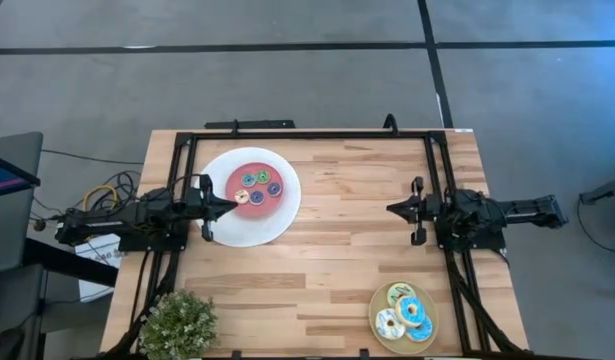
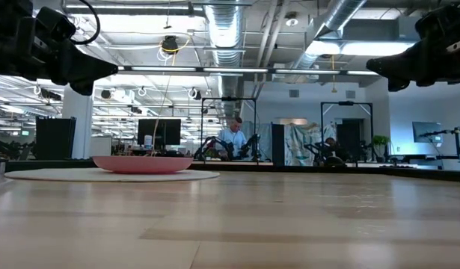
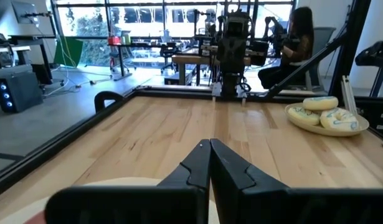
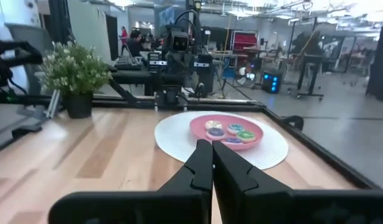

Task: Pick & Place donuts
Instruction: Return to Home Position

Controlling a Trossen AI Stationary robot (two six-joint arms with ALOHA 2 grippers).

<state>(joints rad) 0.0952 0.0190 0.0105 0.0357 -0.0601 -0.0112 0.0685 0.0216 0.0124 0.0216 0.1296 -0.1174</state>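
Several tiny donuts (image 1: 257,187) with coloured icing lie on a pink plate on a round white placemat (image 1: 222,228) at the table's far left; the right wrist view shows these tiny donuts (image 4: 228,132) too. Several larger donuts (image 1: 405,312), blue, cream and light green, sit on a round tan plate (image 1: 377,300) near the front right, and the left wrist view also catches the larger donuts (image 3: 322,113). My left gripper (image 1: 233,203) hangs shut and level above the white placemat's left part. My right gripper (image 1: 390,209) is shut and level at the right, pointing across the table.
A potted plant (image 1: 177,322) stands at the near left corner. A black frame (image 1: 307,134) runs along the table's far edge and sides. Bare wood (image 1: 337,250) lies between the two plates. People sit in the room beyond the table.
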